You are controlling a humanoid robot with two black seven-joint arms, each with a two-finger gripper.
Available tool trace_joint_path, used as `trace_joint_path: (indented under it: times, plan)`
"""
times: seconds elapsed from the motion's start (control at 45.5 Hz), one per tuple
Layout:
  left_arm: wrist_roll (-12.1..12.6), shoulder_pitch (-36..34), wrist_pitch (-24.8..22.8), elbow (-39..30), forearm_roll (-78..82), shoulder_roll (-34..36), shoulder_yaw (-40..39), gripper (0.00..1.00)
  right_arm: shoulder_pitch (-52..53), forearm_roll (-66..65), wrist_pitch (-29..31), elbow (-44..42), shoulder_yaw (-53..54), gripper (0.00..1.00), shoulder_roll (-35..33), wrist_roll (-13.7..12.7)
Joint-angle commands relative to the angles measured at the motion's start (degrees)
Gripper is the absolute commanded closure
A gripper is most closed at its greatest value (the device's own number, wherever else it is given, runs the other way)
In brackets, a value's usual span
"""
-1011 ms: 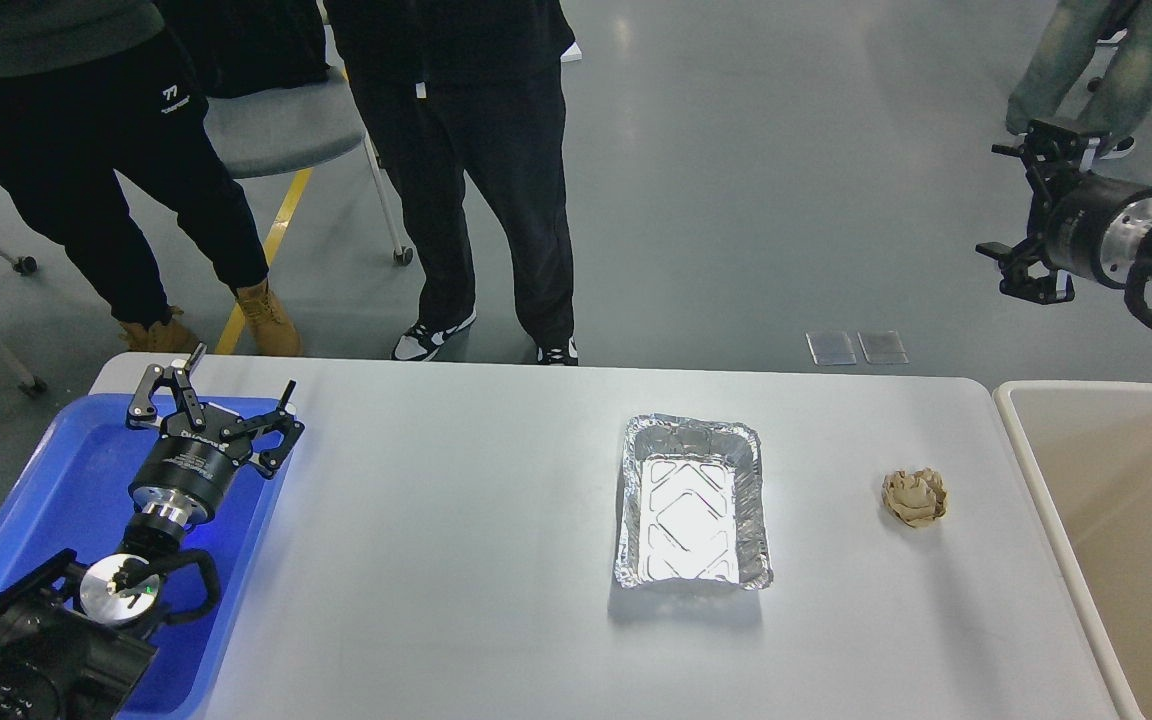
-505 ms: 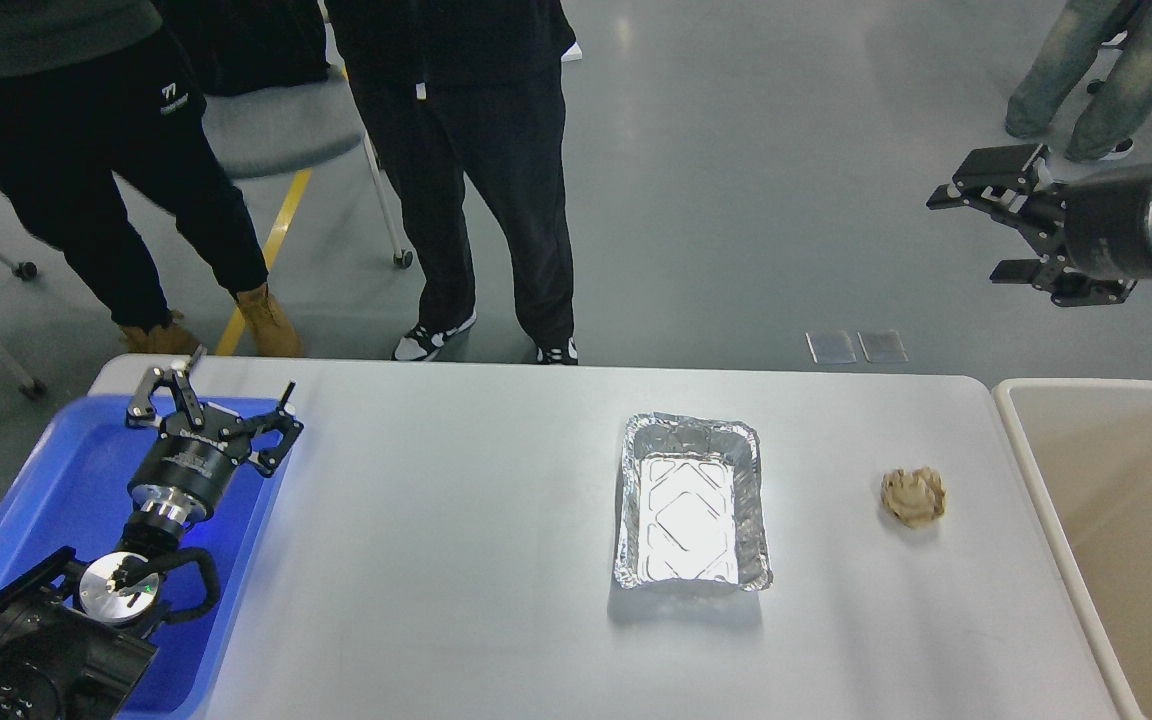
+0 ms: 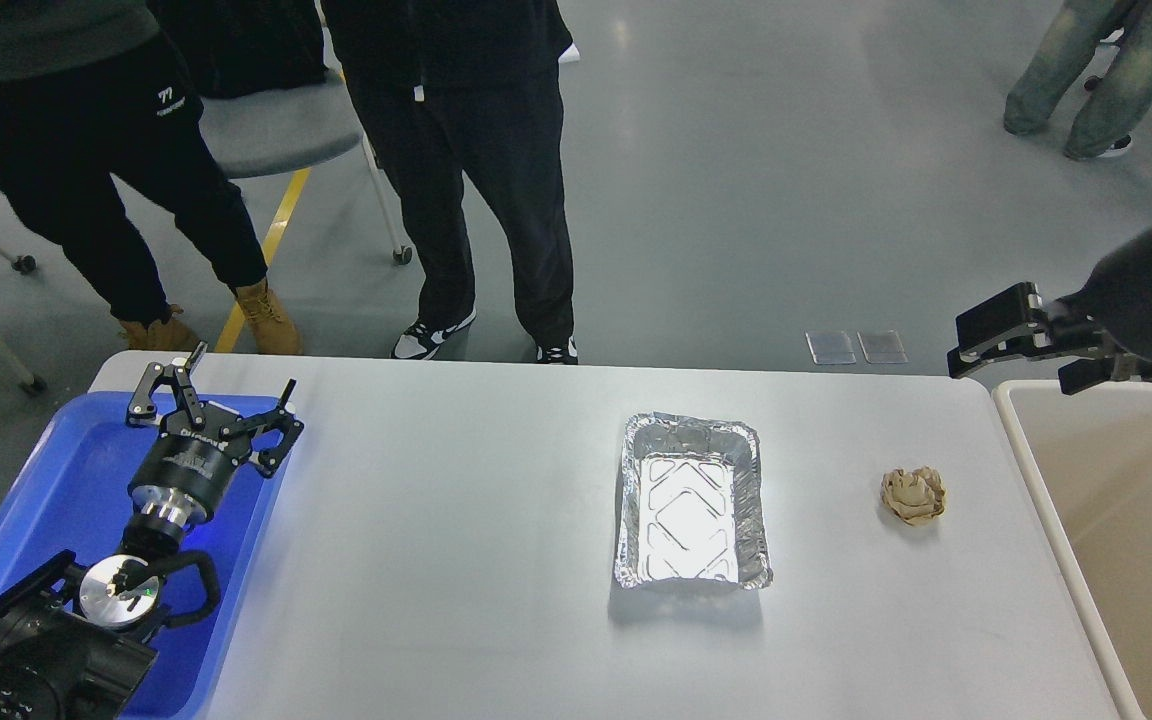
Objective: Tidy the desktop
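The white desktop [image 3: 456, 560] holds an empty foil tray [image 3: 693, 500] right of centre and a crumpled brown paper ball [image 3: 914, 496] near the right end. My left gripper [image 3: 221, 398] is open and empty, over the far right corner of the blue plastic tray [image 3: 46, 480]. My right gripper [image 3: 1014, 368] is open and empty. It hangs in the air at the desktop's far right corner, up and to the right of the paper ball and apart from it.
A beige bin [image 3: 1136, 520] stands against the desktop's right end. Two people [image 3: 476, 180] stand just beyond the far edge, with a grey chair [image 3: 276, 125] between them. Another person's legs [image 3: 1086, 70] are at the far right.
My right gripper has swung level from over the floor to the desktop's far right corner, turning as it came. My left arm, the foil tray and the paper ball have not moved.
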Motion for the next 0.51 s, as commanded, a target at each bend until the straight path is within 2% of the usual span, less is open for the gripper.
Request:
trace_joint_path:
  times: [0.0, 0.264, 0.484]
  plan:
    - [-0.01, 0.01, 0.0, 0.0, 0.0, 0.02, -0.08, 0.0, 7.84, -1.39, 7.92, 3.07, -7.29, 0.0, 8.79, 0.94]
    - [-0.01, 0.01, 0.0, 0.0, 0.0, 0.02, -0.08, 0.0, 7.76, 2.3, 7.92, 3.15, -7.47, 0.0, 17.67, 1.03]
    - [0.08, 0.01, 0.0, 0.0, 0.0, -0.06, -0.08, 0.0, 6.0, 4.33, 7.92, 3.07, -7.73, 0.0, 19.69, 1.03]
